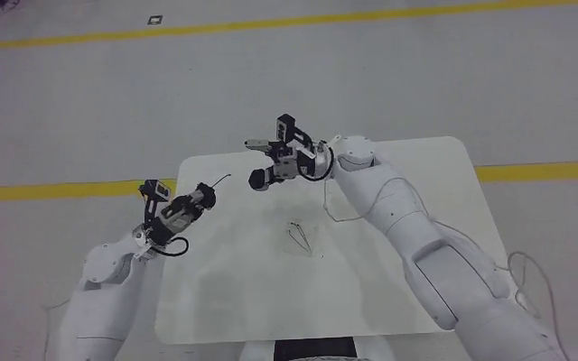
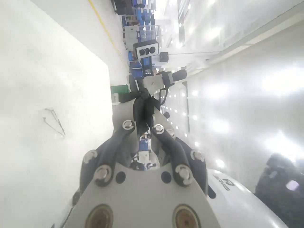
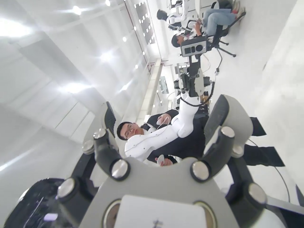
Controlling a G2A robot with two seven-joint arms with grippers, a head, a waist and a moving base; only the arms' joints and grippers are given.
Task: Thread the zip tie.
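Left gripper (image 1: pixel 206 191), over the far-left part of the table (image 1: pixel 397 189), is clamped on the zip tie (image 1: pixel 222 180), whose thin free end pokes out toward the far right. Just beyond that tip, near it but not touching, the right gripper (image 1: pixel 259 161) hangs with its fingers apart. To do this step well, I judge the left should hold the tip steady while the right closes squarely around it, since the strap will likely flex if nudged.

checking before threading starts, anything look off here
A thin strip bent into a narrow V lies loose on the table, apart from both claws; I cannot tell what it is. The zip tie juts from the shut left claw; the right claw is open, empty.
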